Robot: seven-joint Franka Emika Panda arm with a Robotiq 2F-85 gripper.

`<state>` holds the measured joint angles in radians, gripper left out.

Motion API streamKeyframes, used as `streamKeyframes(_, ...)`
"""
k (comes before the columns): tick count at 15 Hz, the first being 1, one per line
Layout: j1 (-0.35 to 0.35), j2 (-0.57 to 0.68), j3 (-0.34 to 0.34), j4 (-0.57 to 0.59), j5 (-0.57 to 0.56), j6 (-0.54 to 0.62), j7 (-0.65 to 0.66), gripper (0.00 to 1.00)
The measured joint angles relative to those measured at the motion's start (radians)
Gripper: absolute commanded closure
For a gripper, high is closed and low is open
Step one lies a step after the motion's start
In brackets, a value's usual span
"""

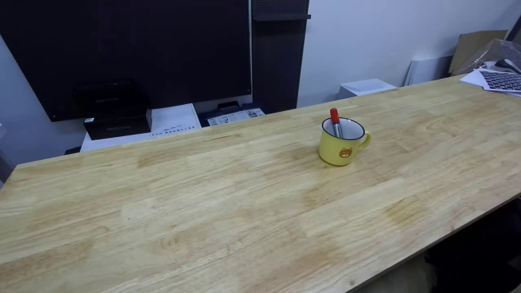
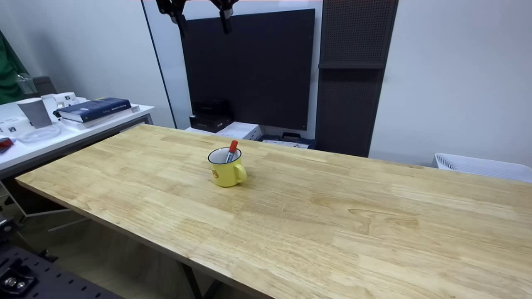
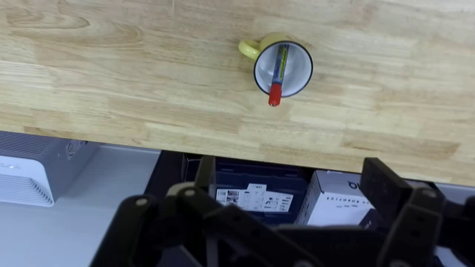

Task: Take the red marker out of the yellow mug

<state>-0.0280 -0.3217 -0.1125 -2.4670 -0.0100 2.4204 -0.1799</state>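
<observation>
Leaning inside the yellow mug (image 1: 334,149), the red marker (image 1: 336,123) has its cap poking up past the dark rim while its printed barrel slants down into the white interior. The pair shows plainly in both exterior views, and the wrist view, looking down, shows the cap jutting out over the rim. The mug stands upright on the wooden table (image 1: 203,203), with an orange animal face on its side and a curved yellow handle.

Up high in an exterior view, well apart from the mug, I can see the gripper (image 2: 204,31) hanging with its two dark fingers (image 2: 225,25) spread wide; the wrist view shows the same broad gap between them.

Beyond the table's edge, a white box (image 1: 175,116) sits low by the wall (image 1: 366,36), bearing a black box (image 1: 118,127). A big black board (image 1: 122,49) rises behind them, with a dark perforated panel (image 1: 280,61) just beside it. Past an end of the table, in an exterior view, a white side table (image 2: 25,151) holds a dark blue book (image 2: 97,109) and a grey cup (image 2: 36,113).
</observation>
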Motion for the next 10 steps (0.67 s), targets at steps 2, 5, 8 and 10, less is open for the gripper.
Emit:
streamKeyframes(2,0.012,0.043,0.009,-0.021,0.061,0.121,0.011,0.00)
streamKeyframes(5,0.022,0.148,0.052,-0.022,0.055,0.257,0.054,0.00)
streamKeyframes(8,0.002,0.271,0.089,0.000,-0.112,0.346,0.182,0.00)
streamKeyframes(10,-0.015,0.332,0.095,0.022,-0.191,0.372,0.240,0.00)
